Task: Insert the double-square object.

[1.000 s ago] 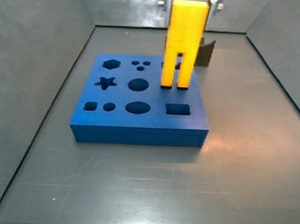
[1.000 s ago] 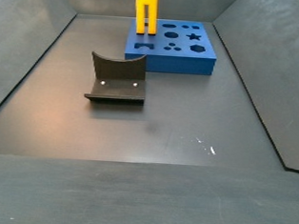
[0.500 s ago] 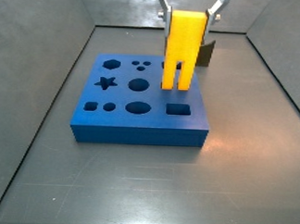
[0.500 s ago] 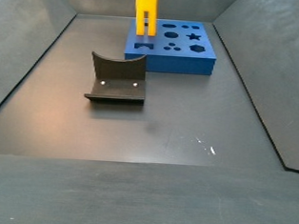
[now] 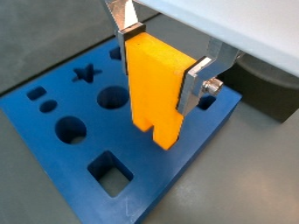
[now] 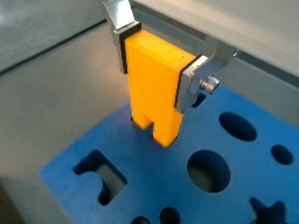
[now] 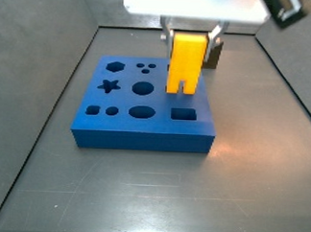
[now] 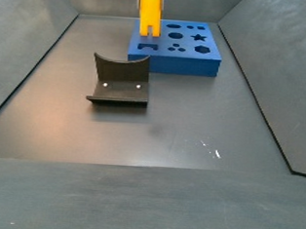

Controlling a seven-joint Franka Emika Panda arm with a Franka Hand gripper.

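The gripper (image 5: 163, 66) hangs over the blue block (image 7: 120, 112), its fingers (image 5: 197, 83) clamped on the upper part of the double-square object (image 5: 156, 92). The yellow piece stands upright, its two prongs pointing down at the block's edge at about 3 o'clock in a side view (image 7: 186, 63). The dark grey curved holder (image 8: 119, 80) sits close to the block on the desk (image 8: 181, 138).
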